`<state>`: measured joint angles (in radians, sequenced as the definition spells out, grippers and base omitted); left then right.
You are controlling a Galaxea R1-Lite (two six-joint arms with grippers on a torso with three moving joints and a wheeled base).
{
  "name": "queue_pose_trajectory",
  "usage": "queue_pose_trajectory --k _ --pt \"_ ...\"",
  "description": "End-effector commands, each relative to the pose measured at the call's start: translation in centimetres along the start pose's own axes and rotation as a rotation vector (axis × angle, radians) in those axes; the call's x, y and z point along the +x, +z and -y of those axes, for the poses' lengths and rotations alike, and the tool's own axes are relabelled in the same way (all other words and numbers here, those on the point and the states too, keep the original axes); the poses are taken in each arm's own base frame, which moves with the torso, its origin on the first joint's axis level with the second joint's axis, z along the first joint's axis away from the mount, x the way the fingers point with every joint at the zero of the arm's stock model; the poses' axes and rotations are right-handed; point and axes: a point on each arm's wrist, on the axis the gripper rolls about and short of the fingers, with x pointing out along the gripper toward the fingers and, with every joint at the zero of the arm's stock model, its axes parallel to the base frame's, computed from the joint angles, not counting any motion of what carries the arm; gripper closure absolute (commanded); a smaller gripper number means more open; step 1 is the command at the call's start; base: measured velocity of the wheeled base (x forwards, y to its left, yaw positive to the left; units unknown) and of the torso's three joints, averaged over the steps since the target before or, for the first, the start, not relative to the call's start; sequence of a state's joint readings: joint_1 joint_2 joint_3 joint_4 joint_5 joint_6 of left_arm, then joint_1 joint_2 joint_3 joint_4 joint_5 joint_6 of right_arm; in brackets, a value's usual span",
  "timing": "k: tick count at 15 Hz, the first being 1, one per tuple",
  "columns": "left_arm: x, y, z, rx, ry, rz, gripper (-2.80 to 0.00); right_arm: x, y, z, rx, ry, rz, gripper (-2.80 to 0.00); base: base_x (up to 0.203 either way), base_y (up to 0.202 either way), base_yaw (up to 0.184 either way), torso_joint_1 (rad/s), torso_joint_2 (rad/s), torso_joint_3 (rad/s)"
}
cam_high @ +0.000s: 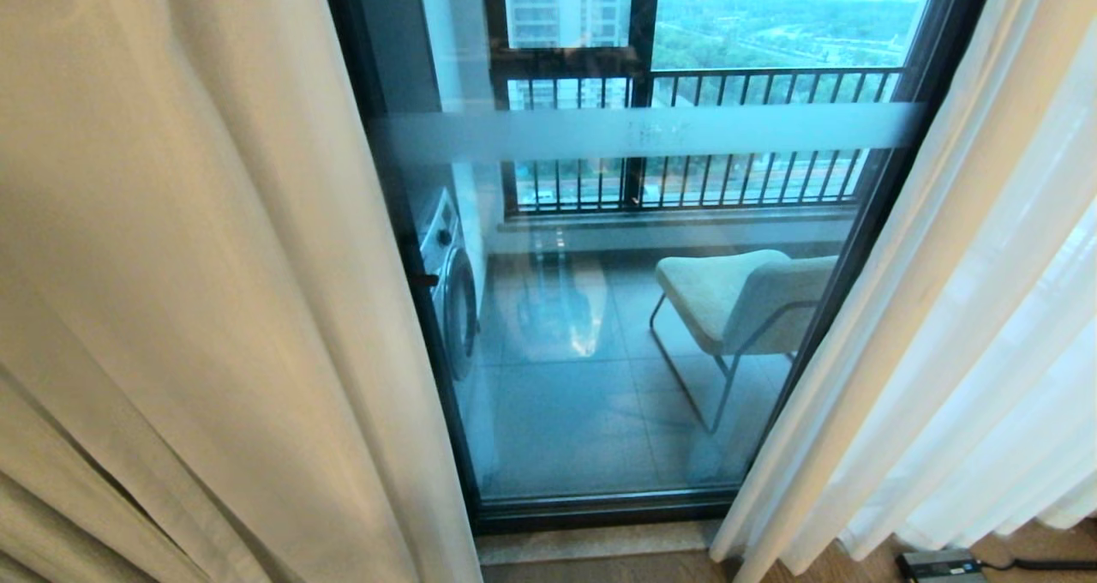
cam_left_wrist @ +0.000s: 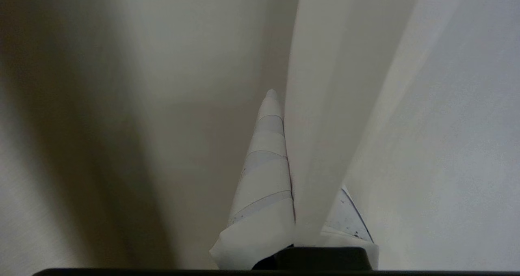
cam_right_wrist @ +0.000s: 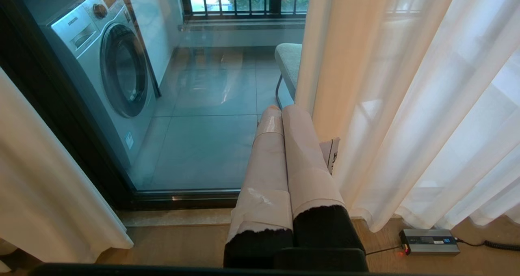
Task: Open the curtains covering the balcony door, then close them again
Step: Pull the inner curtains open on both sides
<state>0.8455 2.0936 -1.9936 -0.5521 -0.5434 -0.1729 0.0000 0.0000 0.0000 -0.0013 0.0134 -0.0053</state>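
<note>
Curtains (cam_high: 197,291) parted to either side, exposing the balcony door (cam_high: 617,309) between them; opening appears done or nearly so, closing remains. Left gripper (cam_left_wrist: 280,105), seen only in its wrist view, has its jaws clamped on a fold of cream drape (cam_left_wrist: 325,126). Right gripper (cam_right_wrist: 280,109) hangs low before the glass, jaws pressed together and empty, just beside the sheer panel (cam_right_wrist: 426,105). Behind the glass: washing machine (cam_right_wrist: 109,65), chair (cam_high: 737,296), black railing (cam_high: 703,137), tiled balcony floor. Indoors, a wooden floor (cam_right_wrist: 183,243) carries a small grey power unit (cam_right_wrist: 430,241).
</note>
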Motion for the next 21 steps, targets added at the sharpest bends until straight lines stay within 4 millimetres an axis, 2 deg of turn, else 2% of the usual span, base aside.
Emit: queue_pose_trajectory --k 1,6,11,16,21 --pt "-0.2 -2.9 -2.5 -0.022 0.04 -0.027 0.0 0.0 0.0 0.0 -0.001 0.0 0.0 0.0 0.0 0.0 0.0 0.0 0.0 0.0" --pt "-1.8 -6.8 -7.3 -0.036 0.124 -0.039 0.0 0.0 0.0 0.0 -0.001 0.0 0.0 0.0 0.0 0.0 0.0 0.0 0.0 0.0" --pt "-3.6 -9.4 -10.6 -0.042 0.193 -0.069 0.0 0.0 0.0 0.0 -0.001 0.0 0.0 0.0 0.0 0.0 0.0 0.0 0.0 0.0" --pt "-4.9 -10.3 -12.5 -0.031 0.233 -0.072 0.0 0.0 0.0 0.0 -0.001 0.0 0.0 0.0 0.0 0.0 0.0 0.0 0.0 0.0" --pt "-5.2 -10.0 -12.7 -0.023 0.237 -0.065 0.0 0.0 0.0 0.0 -0.001 0.0 0.0 0.0 0.0 0.0 0.0 0.0 0.0 0.0"
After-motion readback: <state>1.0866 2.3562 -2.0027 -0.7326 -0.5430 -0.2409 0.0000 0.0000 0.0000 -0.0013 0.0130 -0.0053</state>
